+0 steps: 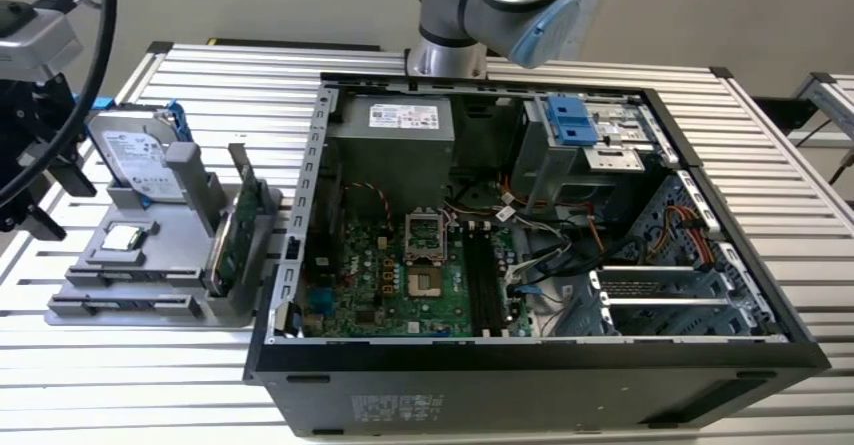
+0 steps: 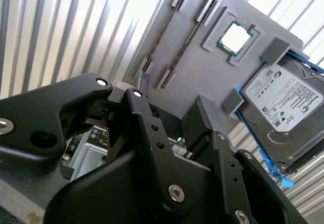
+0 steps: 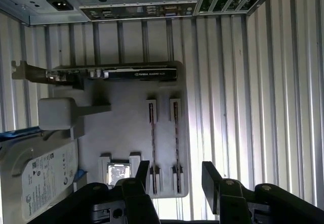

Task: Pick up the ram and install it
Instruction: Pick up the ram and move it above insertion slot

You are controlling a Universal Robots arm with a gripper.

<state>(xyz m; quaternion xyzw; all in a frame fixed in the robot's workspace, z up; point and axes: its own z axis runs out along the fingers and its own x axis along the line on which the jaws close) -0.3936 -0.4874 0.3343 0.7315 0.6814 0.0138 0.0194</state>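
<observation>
Close before the first wrist view's camera, the gripper [image 3: 176,181] hangs with its fingers [image 3: 143,174] spread apart, holding nothing. Just beyond them the ram [image 3: 176,138] stands on edge in a slot of the gray holder [image 3: 121,128]. Farther off, at the exterior view's centre, sits the open computer case [image 1: 534,377].
</observation>
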